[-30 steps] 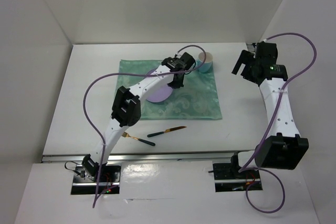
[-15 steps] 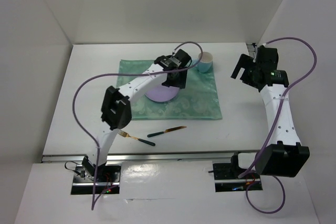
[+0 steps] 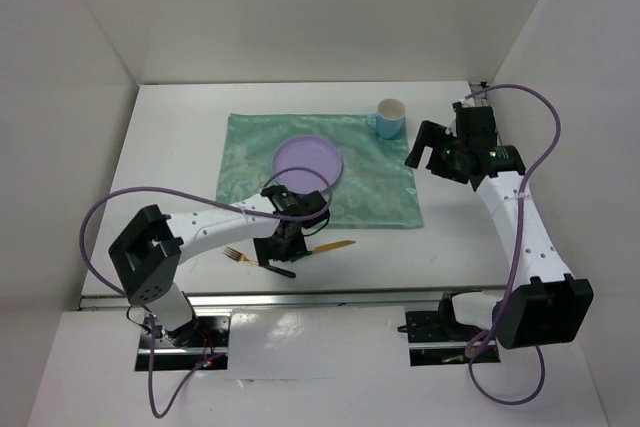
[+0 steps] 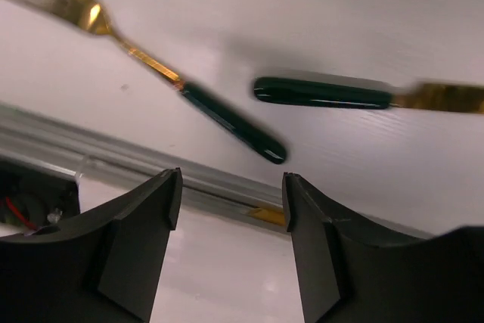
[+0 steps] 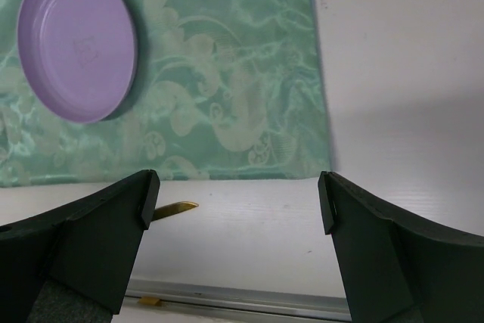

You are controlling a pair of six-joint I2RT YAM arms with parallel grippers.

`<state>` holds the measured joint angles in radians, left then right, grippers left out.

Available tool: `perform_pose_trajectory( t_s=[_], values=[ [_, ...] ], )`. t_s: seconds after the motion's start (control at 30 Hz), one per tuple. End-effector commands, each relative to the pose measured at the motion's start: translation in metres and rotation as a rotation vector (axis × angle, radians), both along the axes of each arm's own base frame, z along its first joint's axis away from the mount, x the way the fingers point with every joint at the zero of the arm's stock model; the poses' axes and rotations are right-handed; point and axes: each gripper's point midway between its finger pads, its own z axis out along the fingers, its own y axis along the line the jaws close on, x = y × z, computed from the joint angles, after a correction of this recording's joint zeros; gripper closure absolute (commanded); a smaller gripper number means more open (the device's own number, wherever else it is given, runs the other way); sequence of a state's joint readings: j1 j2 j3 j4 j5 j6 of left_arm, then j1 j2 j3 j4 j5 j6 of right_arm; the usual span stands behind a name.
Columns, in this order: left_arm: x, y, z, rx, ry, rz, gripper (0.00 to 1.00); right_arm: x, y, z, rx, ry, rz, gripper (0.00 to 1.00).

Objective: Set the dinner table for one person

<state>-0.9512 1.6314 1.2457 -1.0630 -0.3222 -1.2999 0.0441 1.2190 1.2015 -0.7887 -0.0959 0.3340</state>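
Note:
The white dinner table (image 3: 150,157) carries a teal patterned mat (image 3: 375,197) with a lilac plate (image 3: 308,160) on it. A pale blue cup (image 3: 391,118) stands at the mat's far right corner. A gold fork with a dark handle (image 3: 250,261) and a gold knife with a dark handle (image 3: 330,246) lie near the front edge. My left gripper (image 3: 283,250) is open and empty just above their handles; the left wrist view shows the fork (image 4: 227,119) and knife (image 4: 325,92) ahead of it. My right gripper (image 3: 425,152) is open and empty, above the table right of the mat.
A metal rail (image 3: 330,296) runs along the table's front edge, also visible in the left wrist view (image 4: 113,156) and the right wrist view (image 5: 242,299). White walls enclose the table on the left, back and right. The right wrist view shows the plate (image 5: 76,39) and the knife tip (image 5: 178,208).
My left gripper has left the plate on the mat and swung back toward the front edge, over the cutlery. My right gripper has moved a little left and nearer, toward the mat's right side.

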Motion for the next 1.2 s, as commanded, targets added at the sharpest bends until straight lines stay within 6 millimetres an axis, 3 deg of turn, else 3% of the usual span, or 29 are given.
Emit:
perform_pose_trajectory(
  t_s=[0.0, 0.03, 0.07, 0.2, 0.4, 0.6, 0.8, 1.07, 1.17],
  values=[
    [-0.028, 0.020, -0.013, 0.011, 0.094, 0.248, 0.28, 0.004, 0.017, 0.015, 0.032, -0.076, 0.035, 0.00],
    [-0.029, 0.014, -0.018, -0.032, 0.099, 0.273, 0.28, 0.004, 0.021, 0.015, 0.032, -0.076, 0.046, 0.00],
    [-0.035, 0.023, -0.027, -0.016, 0.108, 0.285, 0.28, 0.003, 0.024, 0.015, 0.040, -0.074, 0.048, 0.00],
    [-0.041, 0.027, -0.032, -0.039, 0.103, 0.328, 0.28, -0.004, 0.043, 0.021, 0.041, -0.092, 0.098, 0.00],
    [-0.037, 0.013, -0.041, -0.124, 0.094, 0.367, 0.28, -0.010, 0.040, 0.021, 0.011, -0.089, 0.094, 0.00],
    [-0.028, 0.013, -0.038, -0.114, 0.051, 0.412, 0.31, -0.014, 0.039, 0.025, 0.011, -0.088, 0.094, 0.00],
    [-0.021, 0.007, -0.050, -0.109, 0.041, 0.422, 0.32, -0.020, 0.038, 0.029, 0.015, -0.115, 0.094, 0.00],
    [-0.032, 0.010, -0.084, -0.089, 0.134, 0.463, 0.39, -0.026, 0.031, 0.027, -0.007, -0.108, 0.072, 0.00],
    [-0.037, 0.017, -0.088, -0.069, 0.155, 0.476, 0.51, -0.026, 0.031, 0.027, -0.014, -0.109, 0.078, 0.00]
  ],
)
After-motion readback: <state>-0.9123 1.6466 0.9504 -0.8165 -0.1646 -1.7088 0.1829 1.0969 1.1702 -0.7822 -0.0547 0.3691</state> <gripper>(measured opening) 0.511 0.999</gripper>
